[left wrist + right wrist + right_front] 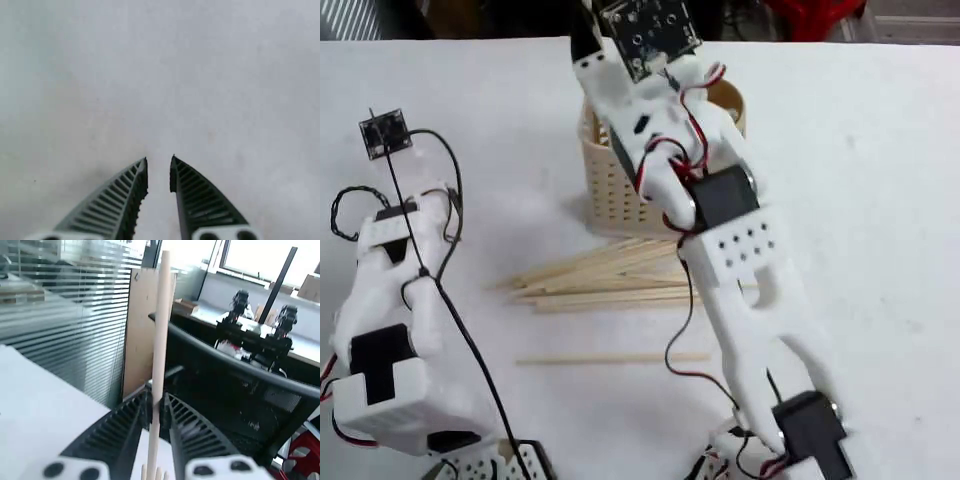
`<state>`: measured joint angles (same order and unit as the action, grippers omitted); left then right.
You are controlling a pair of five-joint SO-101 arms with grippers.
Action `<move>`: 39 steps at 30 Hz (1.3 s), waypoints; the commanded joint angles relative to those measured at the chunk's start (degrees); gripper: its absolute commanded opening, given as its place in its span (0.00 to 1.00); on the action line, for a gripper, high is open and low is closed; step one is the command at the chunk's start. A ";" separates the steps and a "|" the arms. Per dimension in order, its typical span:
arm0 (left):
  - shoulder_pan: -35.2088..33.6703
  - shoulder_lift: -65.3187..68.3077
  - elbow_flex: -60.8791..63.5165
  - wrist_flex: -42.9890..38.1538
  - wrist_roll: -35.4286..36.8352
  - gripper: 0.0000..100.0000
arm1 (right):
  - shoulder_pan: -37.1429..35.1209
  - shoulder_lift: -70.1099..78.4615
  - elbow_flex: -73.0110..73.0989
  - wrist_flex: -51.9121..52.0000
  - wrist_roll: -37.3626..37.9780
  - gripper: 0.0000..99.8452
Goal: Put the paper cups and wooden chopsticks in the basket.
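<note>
A cream perforated basket (610, 185) stands at the back middle of the table, half hidden by my right arm. A tan curved rim (730, 100) shows at its far side, perhaps a paper cup. My right gripper (159, 401) is above the basket, shut on one wooden chopstick (161, 315) held upright. Other stick ends (150, 473) show just below it. A pile of several chopsticks (600, 280) lies in front of the basket, with a single one (610, 357) nearer. My left gripper (159, 161) hangs over bare table, slightly open with nothing in it.
My left arm (390, 300) sits folded at the left, with black cables (450, 290) trailing across the table beside it. Bare white tabletop (870, 200) spreads to the right of the basket. Office furniture stands beyond the far edge.
</note>
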<state>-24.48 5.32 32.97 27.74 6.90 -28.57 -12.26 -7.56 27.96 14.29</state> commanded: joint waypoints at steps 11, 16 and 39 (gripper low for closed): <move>0.31 -0.22 -3.16 0.18 -0.53 0.10 | 0.57 2.86 -3.69 -0.13 -0.70 0.11; 0.31 -0.22 -2.99 0.18 -0.53 0.10 | 0.57 2.15 -4.04 5.41 -0.53 0.18; 4.09 -14.73 -13.63 32.09 -8.62 0.10 | 23.69 -32.66 40.70 59.47 16.00 0.02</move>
<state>-23.69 -1.63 24.35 49.80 4.18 -12.13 -36.62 11.96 94.86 23.43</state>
